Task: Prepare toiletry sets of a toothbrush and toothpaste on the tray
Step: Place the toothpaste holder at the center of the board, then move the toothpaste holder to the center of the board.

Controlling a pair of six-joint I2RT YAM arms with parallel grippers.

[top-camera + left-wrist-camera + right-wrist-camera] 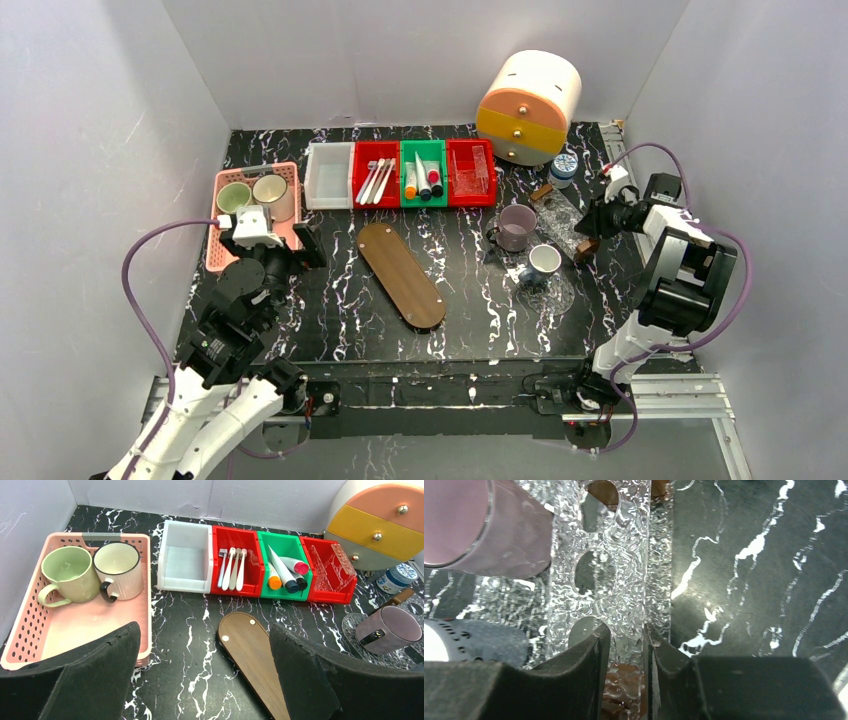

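Fig. — R gripper [626,640] opens at the edge of the clear dimpled panel [619,555] beside the purple mug [474,525]; L gripper [205,632] hangs wide open, empty. Toothbrushes [232,569] lie in the red bin [252,586], tubes [285,572] in the green bin [263,542] (none paired yet). Tip — keep jaws square, move slowly; panel prob. slippery.
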